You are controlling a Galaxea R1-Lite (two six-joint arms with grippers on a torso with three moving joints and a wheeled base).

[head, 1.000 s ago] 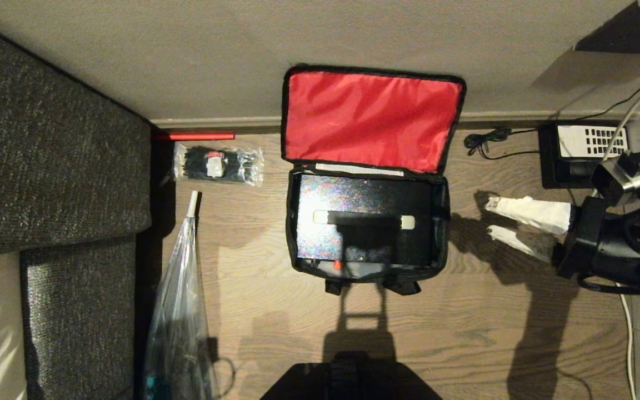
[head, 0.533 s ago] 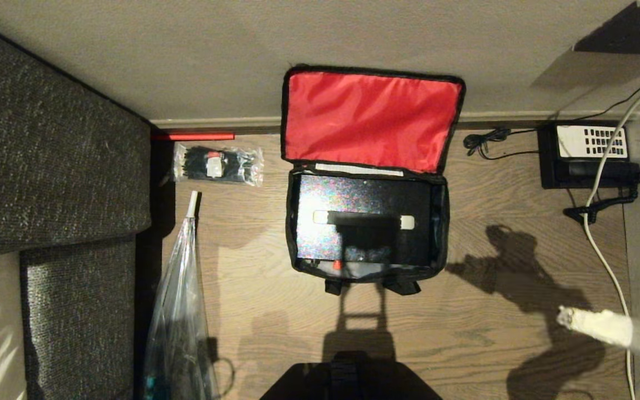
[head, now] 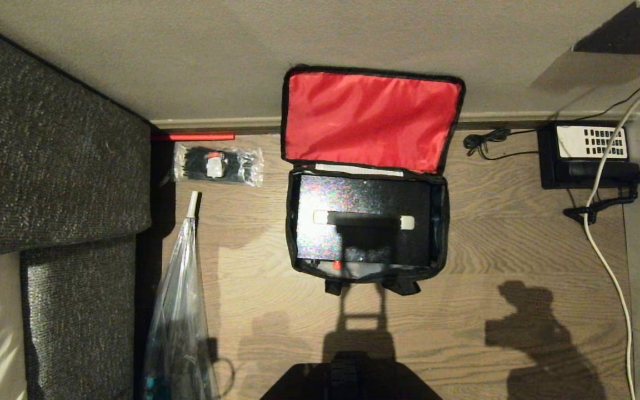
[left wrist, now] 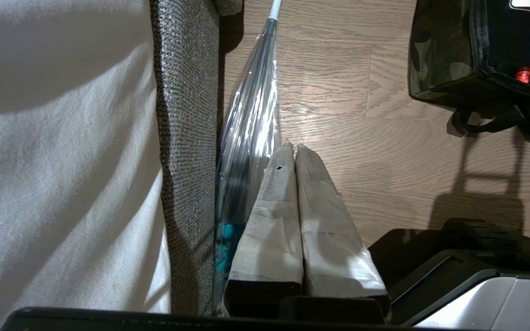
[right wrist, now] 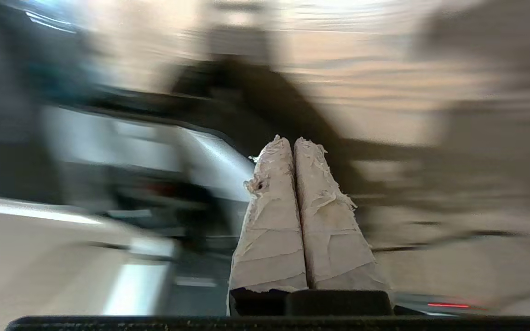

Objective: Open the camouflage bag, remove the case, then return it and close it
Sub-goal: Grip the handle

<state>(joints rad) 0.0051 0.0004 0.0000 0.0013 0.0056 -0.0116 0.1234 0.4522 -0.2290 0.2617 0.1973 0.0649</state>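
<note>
On the wooden floor (head: 498, 233), well apart from both hands, the camouflage bag (head: 365, 228) stands with its red-lined lid (head: 370, 119) flung back against the wall, and the case (head: 361, 225) lies flat inside it, handle (head: 363, 220) up. The left hand (left wrist: 291, 151) hangs with its taped fingers pressed together and empty, just beside the clear plastic umbrella (left wrist: 251, 119) along the sofa (left wrist: 187, 138), with the bag's near corner farther ahead of it. The right hand (right wrist: 288, 142) shows only in its own blurred wrist view, fingers pinched together on nothing.
</note>
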